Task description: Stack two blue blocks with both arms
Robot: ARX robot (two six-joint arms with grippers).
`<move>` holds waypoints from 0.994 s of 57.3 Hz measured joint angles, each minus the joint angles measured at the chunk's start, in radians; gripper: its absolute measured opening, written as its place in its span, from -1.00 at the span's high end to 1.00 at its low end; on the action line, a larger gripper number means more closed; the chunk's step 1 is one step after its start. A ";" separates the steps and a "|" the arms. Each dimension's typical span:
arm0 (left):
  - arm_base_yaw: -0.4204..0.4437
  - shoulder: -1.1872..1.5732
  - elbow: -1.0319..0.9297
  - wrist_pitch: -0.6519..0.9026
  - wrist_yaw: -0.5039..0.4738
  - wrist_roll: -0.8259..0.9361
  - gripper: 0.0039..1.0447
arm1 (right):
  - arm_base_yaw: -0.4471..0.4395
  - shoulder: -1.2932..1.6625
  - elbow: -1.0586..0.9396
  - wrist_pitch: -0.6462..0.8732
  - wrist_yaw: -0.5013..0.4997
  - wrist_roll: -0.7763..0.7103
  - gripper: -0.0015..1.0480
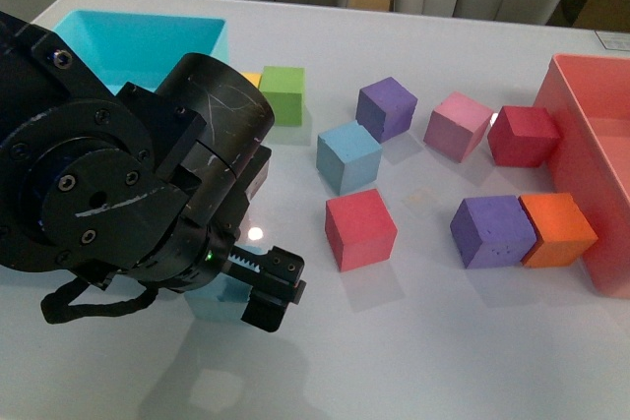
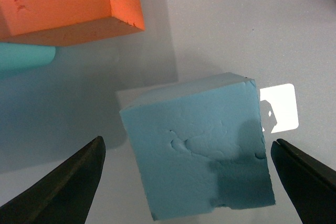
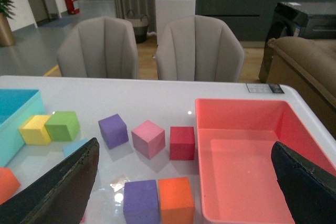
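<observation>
One blue block (image 1: 347,156) stands alone in the middle of the white table. The other blue block (image 1: 217,300) sits near the front left, mostly hidden under my left arm. My left gripper (image 1: 266,290) is down around it. In the left wrist view this dented blue block (image 2: 197,148) lies between the open jaws of the left gripper (image 2: 189,184), with a gap on each side. My right gripper (image 3: 184,187) is open and empty, high above the table. A corner of a blue block (image 3: 76,147) shows beside one of its fingers (image 3: 63,187).
A turquoise bin (image 1: 138,41) stands at the back left and a pink bin (image 1: 600,154) at the right. Scattered cubes: green (image 1: 283,93), red (image 1: 360,228), two purple (image 1: 386,107) (image 1: 490,231), pink (image 1: 458,125), dark red (image 1: 524,135), orange (image 1: 558,228). An orange cube (image 2: 68,1) lies near the left gripper.
</observation>
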 joint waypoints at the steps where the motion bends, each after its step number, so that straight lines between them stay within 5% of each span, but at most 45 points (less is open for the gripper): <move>1: 0.000 0.002 0.001 0.000 0.000 0.000 -0.84 | 0.000 0.000 0.000 0.000 0.000 0.000 -0.83; 26: -0.003 0.048 0.029 -0.006 0.001 -0.011 -0.81 | 0.000 0.000 0.000 0.000 0.000 0.000 -0.83; 42: -0.006 0.034 0.017 -0.023 0.002 -0.023 -0.07 | 0.000 0.000 0.000 0.000 0.000 0.000 -0.83; 57: -0.028 -0.126 -0.062 -0.081 -0.006 0.006 0.08 | 0.000 0.000 0.000 0.000 0.000 0.000 -0.83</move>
